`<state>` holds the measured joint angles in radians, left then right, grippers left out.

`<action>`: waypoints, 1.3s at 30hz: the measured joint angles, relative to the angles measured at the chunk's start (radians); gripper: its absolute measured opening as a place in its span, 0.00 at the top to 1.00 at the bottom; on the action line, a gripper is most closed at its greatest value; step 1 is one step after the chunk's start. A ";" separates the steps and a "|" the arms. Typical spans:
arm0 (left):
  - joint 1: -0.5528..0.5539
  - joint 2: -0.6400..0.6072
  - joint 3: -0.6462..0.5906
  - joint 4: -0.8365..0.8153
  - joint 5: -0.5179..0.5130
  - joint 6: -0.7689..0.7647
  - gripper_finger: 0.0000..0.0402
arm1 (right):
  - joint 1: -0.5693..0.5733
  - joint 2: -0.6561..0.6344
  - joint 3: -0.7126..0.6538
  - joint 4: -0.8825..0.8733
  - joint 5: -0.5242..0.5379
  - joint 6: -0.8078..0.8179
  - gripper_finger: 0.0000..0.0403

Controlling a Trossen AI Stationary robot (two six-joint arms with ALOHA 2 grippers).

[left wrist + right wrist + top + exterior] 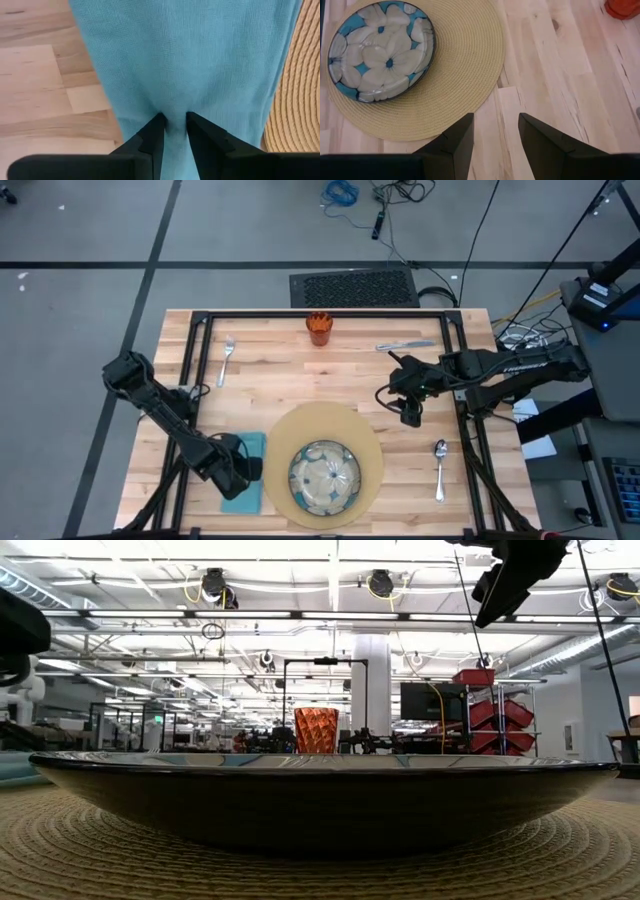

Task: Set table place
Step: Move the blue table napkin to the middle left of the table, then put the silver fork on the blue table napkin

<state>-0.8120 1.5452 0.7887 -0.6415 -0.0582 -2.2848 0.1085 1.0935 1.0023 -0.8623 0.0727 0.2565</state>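
Note:
The teal napkin (247, 450) lies on the table (270, 390), just left of the round tan mat (350, 430), which carries the blue-green flowered dish (325, 477). My left gripper (240, 470) is down on the napkin and shut on it. My right gripper (410, 416) is open and empty above the table, right of the mat's far side. The fork (228, 360) lies far left, the knife (405, 345) far right, the spoon (440, 468) near right. The orange cup (319, 328) stands at the far edge. My left gripper pinches a small pucker of the napkin's cloth (174, 111) between its two fingertips, about midway along the napkin. The fingers come from above, slanting down. The rest of the napkin lies spread on the table; creases run toward the pinch. One layer or several, I cannot tell.
The table's black frame bars (190, 370) run over the top along both sides. Bare wood lies between the mat and the far edge, and between the mat and the spoon. A black mat (354, 288) lies on the floor beyond the far edge.

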 joint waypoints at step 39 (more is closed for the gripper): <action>-0.041 -0.031 0.194 -0.337 0.021 0.298 0.82 | 0.000 0.000 0.000 0.024 0.000 0.020 0.64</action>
<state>-0.8528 1.5144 0.9826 -0.9782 -0.0377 -1.9871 0.1085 1.0935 1.0023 -0.8379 0.0731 0.2764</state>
